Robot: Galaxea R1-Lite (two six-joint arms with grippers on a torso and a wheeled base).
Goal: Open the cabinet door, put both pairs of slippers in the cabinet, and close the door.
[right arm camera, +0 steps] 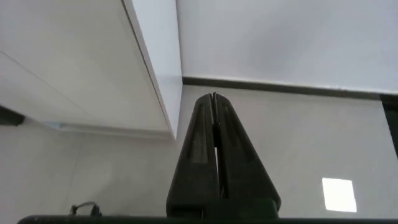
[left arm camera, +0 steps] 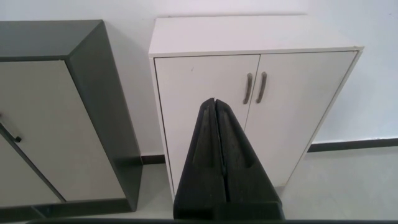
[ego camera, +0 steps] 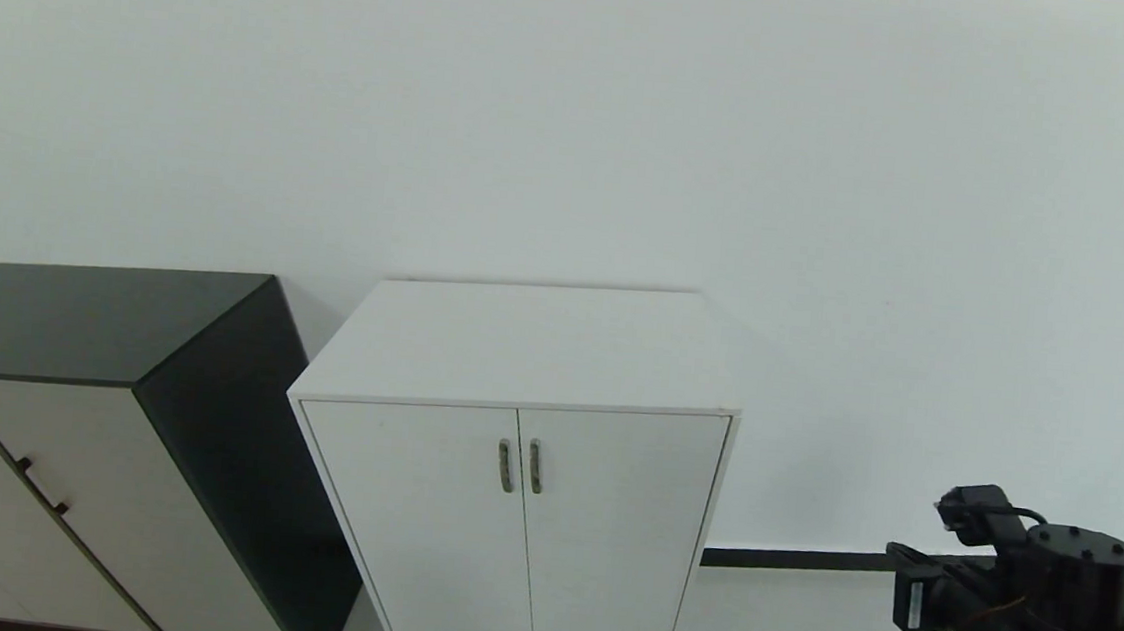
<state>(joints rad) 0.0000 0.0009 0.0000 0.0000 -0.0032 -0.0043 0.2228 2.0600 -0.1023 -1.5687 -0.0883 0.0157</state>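
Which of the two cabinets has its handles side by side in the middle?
The white cabinet on the right: its two upright handles sit together at its middle. The dark-framed cabinet has small dark pulls instead.

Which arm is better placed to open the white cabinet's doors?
Probably the left: the left gripper, shut, faces the closed doors and their handles. The right gripper points at the floor beside the cabinet.
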